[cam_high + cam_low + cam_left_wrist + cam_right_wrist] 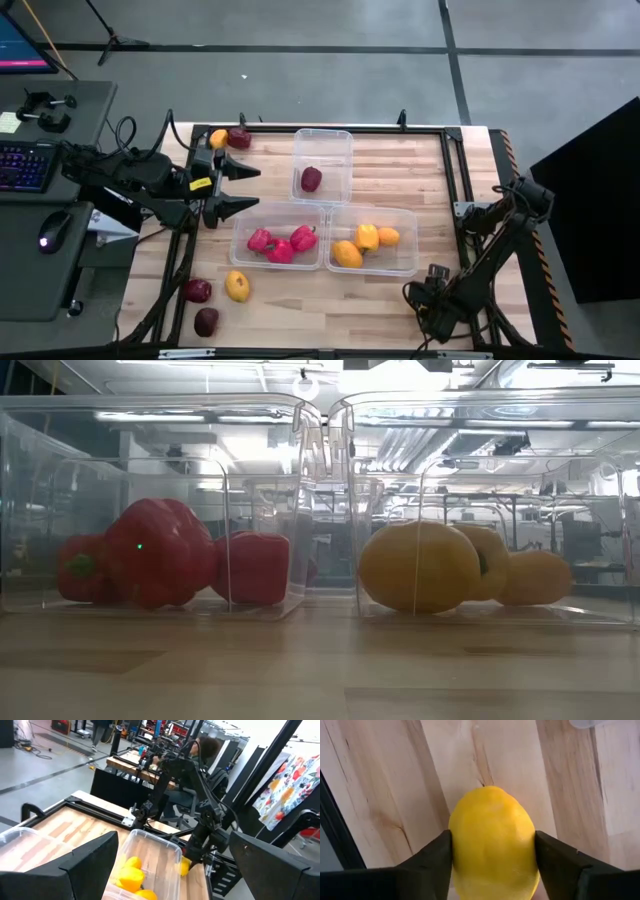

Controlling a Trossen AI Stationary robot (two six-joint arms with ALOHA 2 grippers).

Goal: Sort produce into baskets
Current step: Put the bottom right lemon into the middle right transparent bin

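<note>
The right hand [492, 852] grips a yellow fruit [493, 842] on the worktop [395, 780], just beside the yellow-filled basket [405, 262]; the left hand [240, 190] hangs wide, left of that basket

No text, label, brand or number can be read anywhere.

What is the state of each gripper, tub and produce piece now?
Left gripper: open, empty.
Right gripper: shut on the lemon.
Lemon: gripped on both sides.
Maroon tub: holds one piece.
Red-pepper tub: holds three.
Yellow-orange tub: holds three.
Loose produce: five pieces lying unsorted outside the tubs.
</note>
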